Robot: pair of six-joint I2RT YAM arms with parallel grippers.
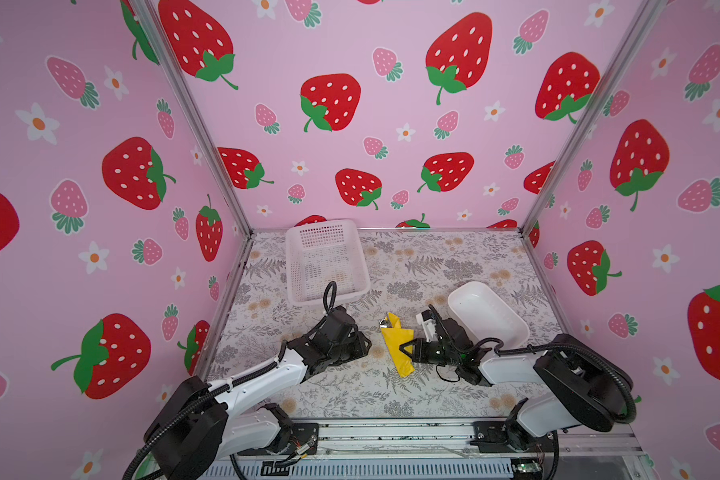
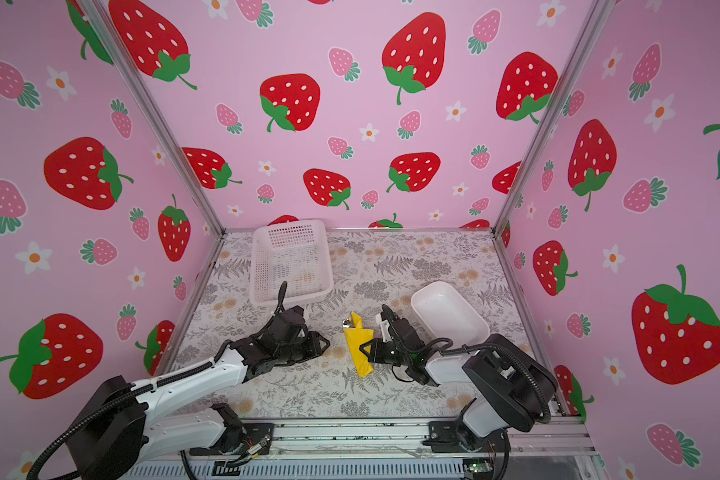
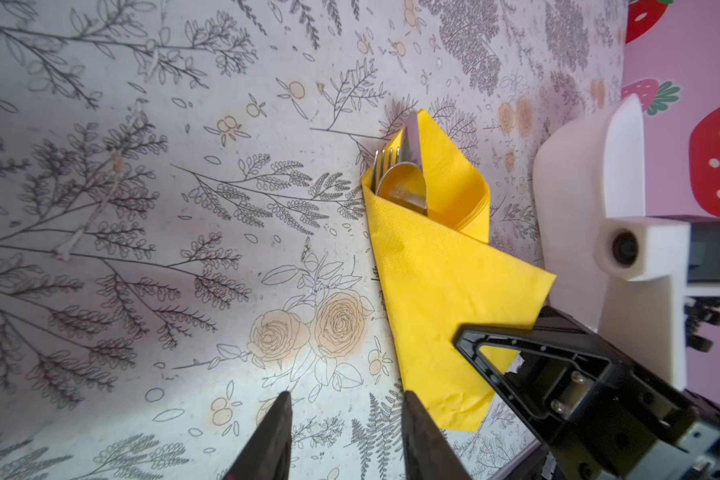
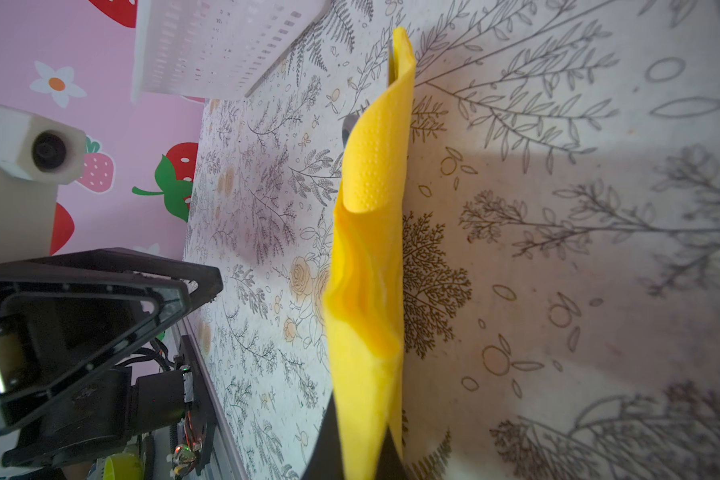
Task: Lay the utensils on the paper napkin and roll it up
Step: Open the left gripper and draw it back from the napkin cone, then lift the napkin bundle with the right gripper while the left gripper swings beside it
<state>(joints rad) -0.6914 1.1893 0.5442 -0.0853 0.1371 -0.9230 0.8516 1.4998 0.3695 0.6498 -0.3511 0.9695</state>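
Yellow paper napkin (image 3: 433, 282), rolled around fork (image 3: 385, 160), spoon (image 3: 404, 185) and knife (image 3: 411, 133), lies on the floral table (image 1: 350, 386). The right gripper (image 1: 404, 348) pinches its loose flap; the left gripper (image 3: 345, 401) has jaws spread, empty. A tug or release could unroll it.

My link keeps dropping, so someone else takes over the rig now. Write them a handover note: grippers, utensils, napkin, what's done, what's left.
Grippers: the left gripper is open and empty, beside the near end of the paper napkin. The right gripper is shut on the napkin's loose flap.
Things: the utensils lie inside the napkin mid-table, with their heads poking out of the far end.
Done: utensils are placed and loosely wrapped.
Left: probably roll the flap round, tighten, then release.
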